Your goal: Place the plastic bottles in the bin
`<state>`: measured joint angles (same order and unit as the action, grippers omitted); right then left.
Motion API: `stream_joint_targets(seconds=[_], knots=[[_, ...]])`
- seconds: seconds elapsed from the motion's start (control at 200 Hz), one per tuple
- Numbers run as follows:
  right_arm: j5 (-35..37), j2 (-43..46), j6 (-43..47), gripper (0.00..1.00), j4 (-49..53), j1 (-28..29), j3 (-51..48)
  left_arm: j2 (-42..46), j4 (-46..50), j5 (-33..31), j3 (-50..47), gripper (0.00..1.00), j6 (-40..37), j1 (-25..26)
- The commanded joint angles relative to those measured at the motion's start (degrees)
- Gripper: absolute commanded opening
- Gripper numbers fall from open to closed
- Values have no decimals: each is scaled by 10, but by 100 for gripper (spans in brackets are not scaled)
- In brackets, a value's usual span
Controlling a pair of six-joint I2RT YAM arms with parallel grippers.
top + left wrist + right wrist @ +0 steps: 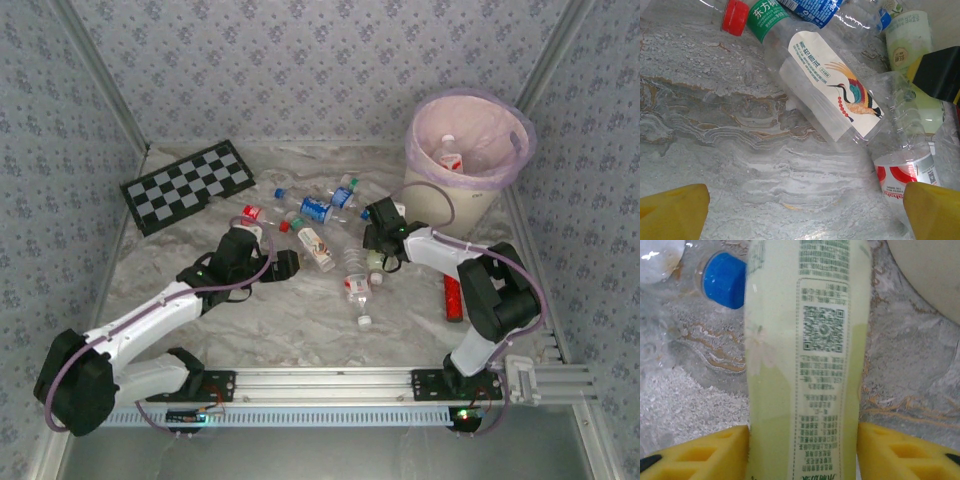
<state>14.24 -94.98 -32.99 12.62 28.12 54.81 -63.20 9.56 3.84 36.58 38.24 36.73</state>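
Right gripper (802, 445) clamped on pale-green bottle (805, 365), near bin (440, 195) at far-right corner | left gripper (805, 205) spread apart over marble table (715, 140), crane-label bottle (835, 85) just ahead | loose bottles (315, 210) mid-table; bare marble along near edge.

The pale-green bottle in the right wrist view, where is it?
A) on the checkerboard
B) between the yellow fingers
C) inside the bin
B: the pale-green bottle sits between the right gripper's yellow fingers, which touch both its sides.
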Motion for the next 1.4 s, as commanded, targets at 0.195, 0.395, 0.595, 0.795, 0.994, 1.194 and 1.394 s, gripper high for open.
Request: stream_joint_targets(seconds=[0.195,0.395,0.595,0.795,0.994,1.194,1.394], knots=[[37,115,64,47,135,15,59,-17,-2,2,34,99,-20,-5],[35,229,88,41,199,16,75,-45,9,10,65,99,-38,-16],[-69,324,107,40,216,19,109,-72,1,23,81,99,-34,-16],[-37,377,161,40,254,-1,206,-52,2,24,56,99,-28,-16],[10,334,259,40,253,-79,318,-7,30,1,42,99,-37,-18],[-18,227,275,40,222,-199,427,47,52,-11,19,99,-26,-19],[-17,55,310,37,282,-270,572,94,82,-27,8,99,-20,-19]])
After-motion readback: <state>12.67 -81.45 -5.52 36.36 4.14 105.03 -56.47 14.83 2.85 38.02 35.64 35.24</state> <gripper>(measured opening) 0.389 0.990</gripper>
